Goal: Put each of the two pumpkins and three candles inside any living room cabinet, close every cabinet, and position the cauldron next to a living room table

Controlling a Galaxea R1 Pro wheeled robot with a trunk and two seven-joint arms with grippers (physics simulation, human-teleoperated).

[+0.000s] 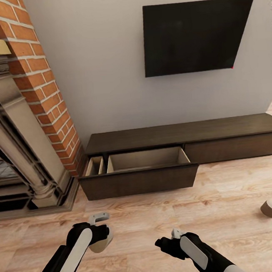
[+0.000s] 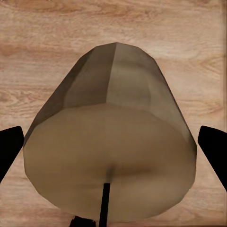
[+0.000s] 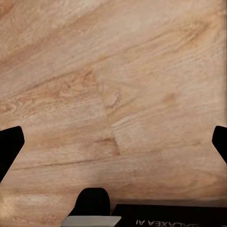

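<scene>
The fireplace [image 1: 14,136] is cut off at the head view's left edge, its upper part out of frame. The cabinet [image 1: 235,127] runs past the right edge. Inside its open drawer [image 1: 147,160], the floor of the drawer is hidden behind the dark front panel. The candle [image 1: 102,242] held at the left gripper [image 1: 99,227] is mostly hidden by the gripper body. In the left wrist view, the candle [image 2: 111,156] hides the middle of the floor. Both arms are cut off at the bottom edge.
</scene>
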